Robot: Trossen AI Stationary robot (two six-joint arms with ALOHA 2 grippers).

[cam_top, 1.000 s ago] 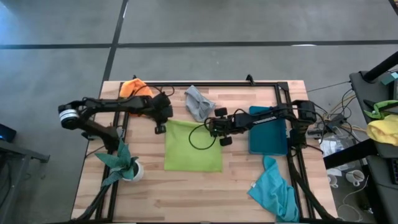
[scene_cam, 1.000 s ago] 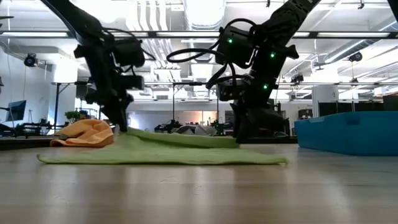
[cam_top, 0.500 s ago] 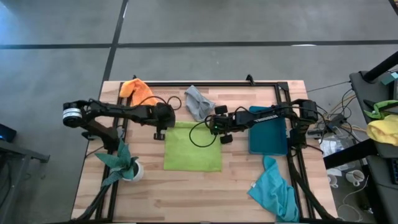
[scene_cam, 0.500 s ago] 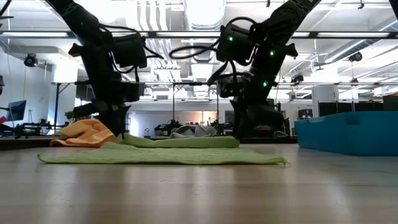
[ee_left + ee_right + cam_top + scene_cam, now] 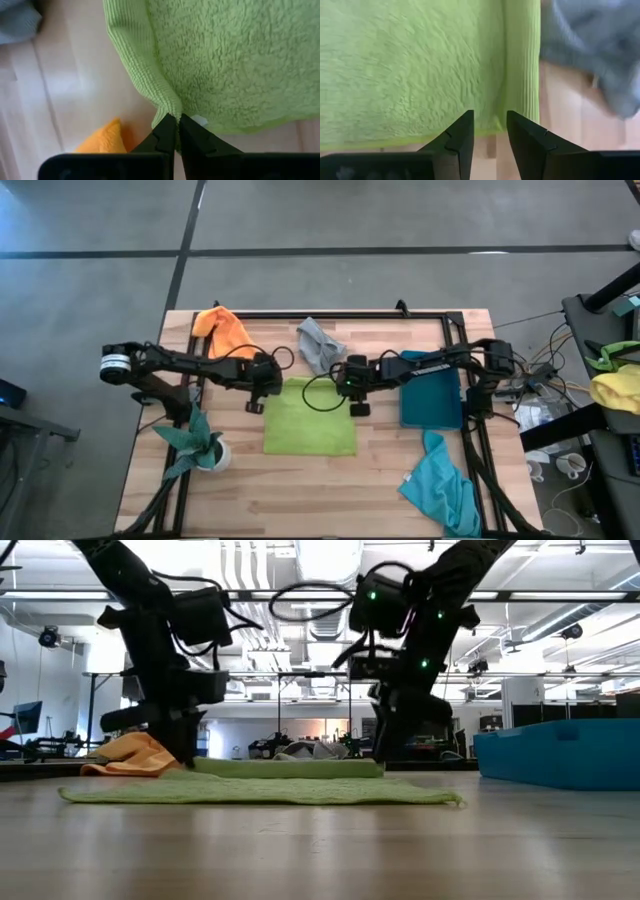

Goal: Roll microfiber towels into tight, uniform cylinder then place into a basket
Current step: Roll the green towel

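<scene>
The left end effector (image 5: 176,131) is pinched shut on the far left corner of the lime towel (image 5: 311,416), whose folded far edge runs between it and the right end effector (image 5: 488,131). The right fingers stand narrowly parted at the opposite corner; whether cloth is held between them cannot be told. If only one corner is truly gripped, the roll would likely skew into a cone, or the fold could slip and flatten. The grey towel (image 5: 318,342) lies just beyond and could be snagged. The basket (image 5: 431,392) sits just past the right end effector, on the bench (image 5: 330,490).
</scene>
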